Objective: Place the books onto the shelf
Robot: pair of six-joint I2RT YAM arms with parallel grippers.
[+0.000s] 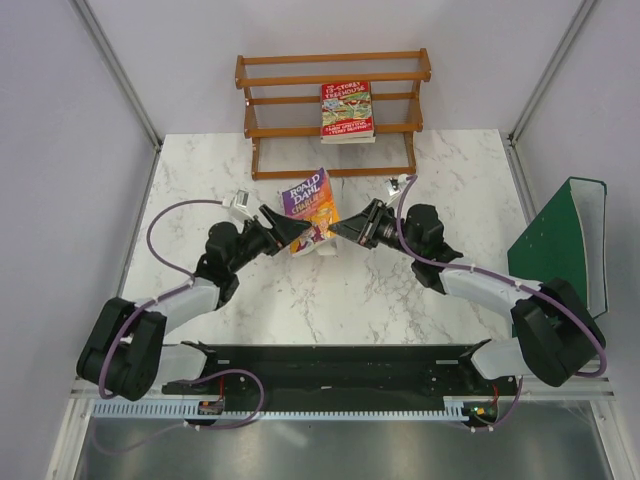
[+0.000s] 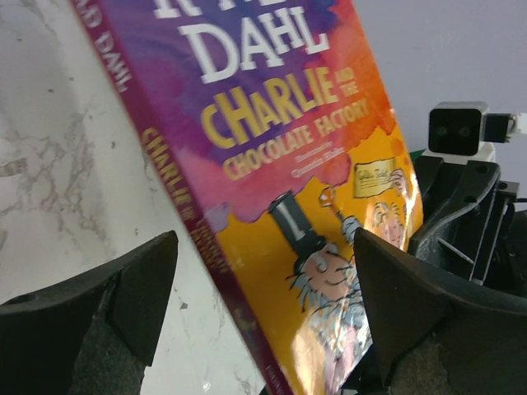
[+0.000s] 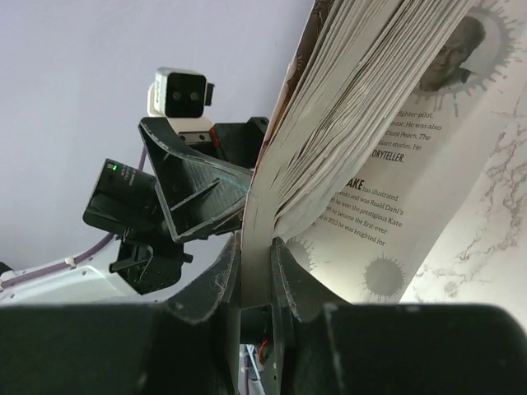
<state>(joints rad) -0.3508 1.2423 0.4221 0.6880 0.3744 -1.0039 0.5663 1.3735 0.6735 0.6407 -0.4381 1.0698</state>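
Purple at the top and orange below, the "Roald Dahl" book (image 1: pixel 309 205) stands tilted over the middle of the bench (image 1: pixel 200 180), just on the near side of the shelf (image 1: pixel 300 129) and apart from it. Its front cover is turned upward and toward the left side, and its spine is on the left edge. Whether its lower end touches the bench, I cannot tell. The right pincer (image 3: pixel 255 255) is closed on the book: its two fingers press together on the lower part of the page block, and above them the pages fan out a little. The left pincer (image 2: pixel 263 271) is open wide, with one finger on each side of the book. The spine side passes near the left finger (image 2: pixel 123 304) and the cover is close to the other one, but contact is not clear to see. In the top view both pincers meet at the book from left and right, low on its sides. On the shelf, at the far edge of the bench, the red cartoon-covered book (image 1: pixel 347 110) stands on the middle tier, its cover to the front. A large green binder (image 1: pixel 565 240) leans at the right side of the bench, well apart from the pincers.
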